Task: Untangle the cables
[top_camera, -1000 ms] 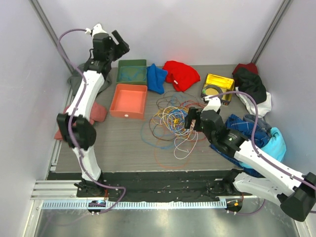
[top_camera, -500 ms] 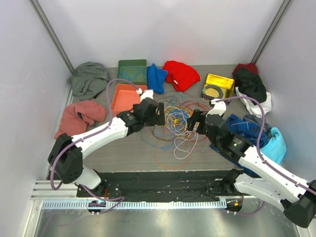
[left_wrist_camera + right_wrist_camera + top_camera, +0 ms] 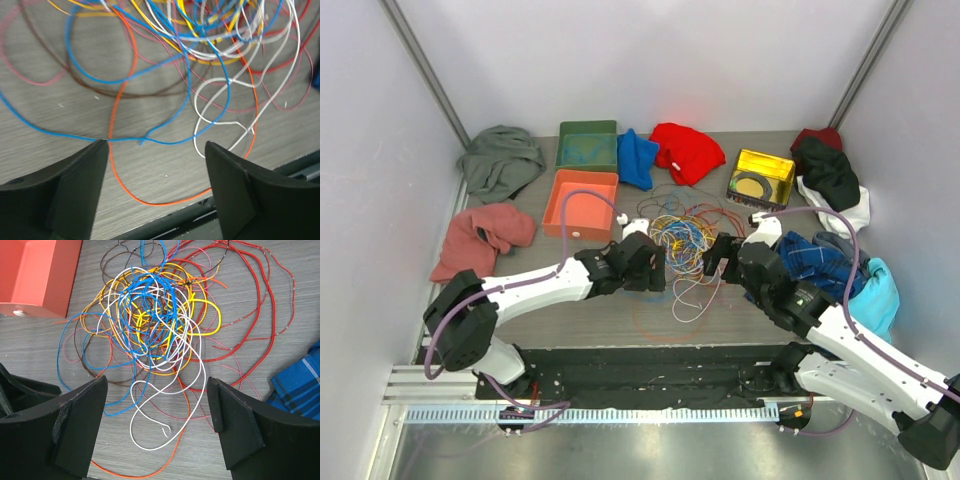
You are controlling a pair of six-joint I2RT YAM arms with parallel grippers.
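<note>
The cables (image 3: 678, 237) lie in a tangled heap of blue, yellow, white, orange, red and brown wire loops mid-table. My left gripper (image 3: 655, 272) is open and empty, low at the heap's near left edge. In the left wrist view (image 3: 156, 147) a blue wire (image 3: 170, 142) and an orange loop (image 3: 114, 165) run between its fingers. My right gripper (image 3: 712, 258) is open and empty at the heap's right edge. In the right wrist view (image 3: 156, 382) it hovers above the tangle (image 3: 155, 325), with a white loop (image 3: 130, 433) below the jaws.
An orange tray (image 3: 580, 205) and a green tray (image 3: 587, 145) stand back left. A yellow tin (image 3: 760, 175) stands back right. Blue (image 3: 638, 158) and red (image 3: 688, 150) cloths lie behind the heap. Garments lie at the left (image 3: 480, 235) and right (image 3: 830, 260).
My left arm has swung down from the back left corner to the table at the heap's near left edge. My right gripper has shifted slightly nearer.
</note>
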